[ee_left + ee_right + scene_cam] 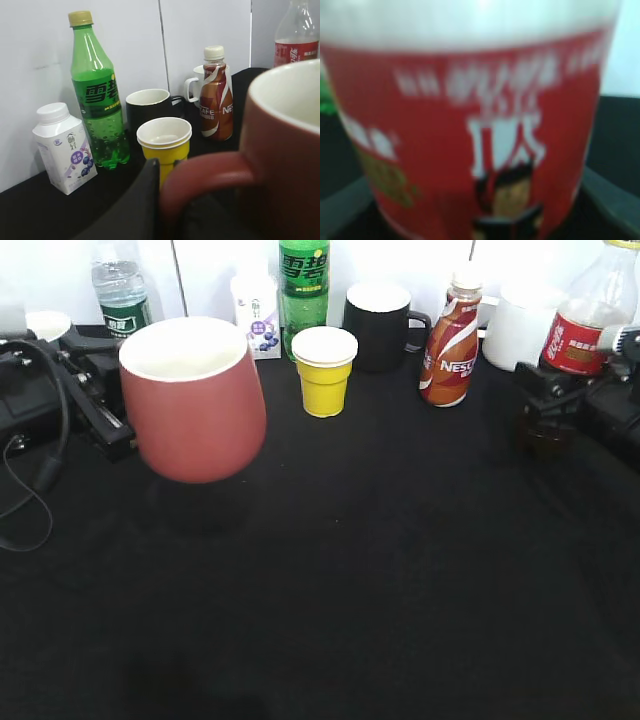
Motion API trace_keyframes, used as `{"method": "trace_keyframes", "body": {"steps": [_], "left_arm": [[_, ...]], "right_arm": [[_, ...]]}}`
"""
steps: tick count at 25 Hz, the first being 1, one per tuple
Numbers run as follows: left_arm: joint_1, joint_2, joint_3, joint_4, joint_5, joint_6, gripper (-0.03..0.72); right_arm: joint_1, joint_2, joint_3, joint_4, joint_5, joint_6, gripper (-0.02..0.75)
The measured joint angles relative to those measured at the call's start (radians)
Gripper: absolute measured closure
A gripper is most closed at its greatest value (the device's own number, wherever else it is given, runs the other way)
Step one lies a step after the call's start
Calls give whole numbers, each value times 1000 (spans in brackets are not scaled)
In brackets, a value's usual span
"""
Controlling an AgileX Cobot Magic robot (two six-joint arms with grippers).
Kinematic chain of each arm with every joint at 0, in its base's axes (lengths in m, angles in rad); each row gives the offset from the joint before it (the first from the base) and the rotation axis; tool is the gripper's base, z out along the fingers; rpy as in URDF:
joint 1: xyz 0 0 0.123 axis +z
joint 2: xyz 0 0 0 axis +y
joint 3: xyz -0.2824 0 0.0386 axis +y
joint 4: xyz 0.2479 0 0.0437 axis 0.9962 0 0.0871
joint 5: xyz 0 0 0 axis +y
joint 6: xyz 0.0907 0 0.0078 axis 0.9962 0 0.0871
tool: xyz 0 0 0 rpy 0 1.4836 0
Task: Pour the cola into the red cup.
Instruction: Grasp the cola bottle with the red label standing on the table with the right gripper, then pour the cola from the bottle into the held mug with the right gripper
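Note:
The red cup (193, 400) hangs a little above the black table with its shadow under it; it is upright. My left gripper (122, 435) is shut on its loop handle (210, 175), and the cup's red outside (295, 100) fills the right of the left wrist view. The cola bottle (572, 340), with red label and yellow cap, leans to the upper right at the far right. My right gripper (555, 390) is closing on it around the label (470, 140), which fills the right wrist view. Dark cola shows low in the bottle. The bottle and cup are far apart.
Along the back wall stand a water bottle (120, 295), a white milk carton (256, 318), a green Sprite bottle (304, 285), a yellow cup (324, 370), a black mug (380, 325), a Nescafe bottle (450, 340) and a white jug (520, 330).

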Motion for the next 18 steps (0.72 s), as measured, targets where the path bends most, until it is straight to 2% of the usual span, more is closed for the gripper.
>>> {"method": "trace_keyframes", "body": {"steps": [1,4,16,18], "left_arm": [[0,0,0,0,1,0,643],[0,0,0,0,1,0,643],[-2,0,0,17,2,0,643],[-39,0,0,21,2,0,643]], "right_arm": [[0,0,0,0,-3,0,167],[0,0,0,-1,-3,-1,248],[0,-23,32,-18,-14,-1,248],[0,-101,92,-28,-2,-1,248]]}}
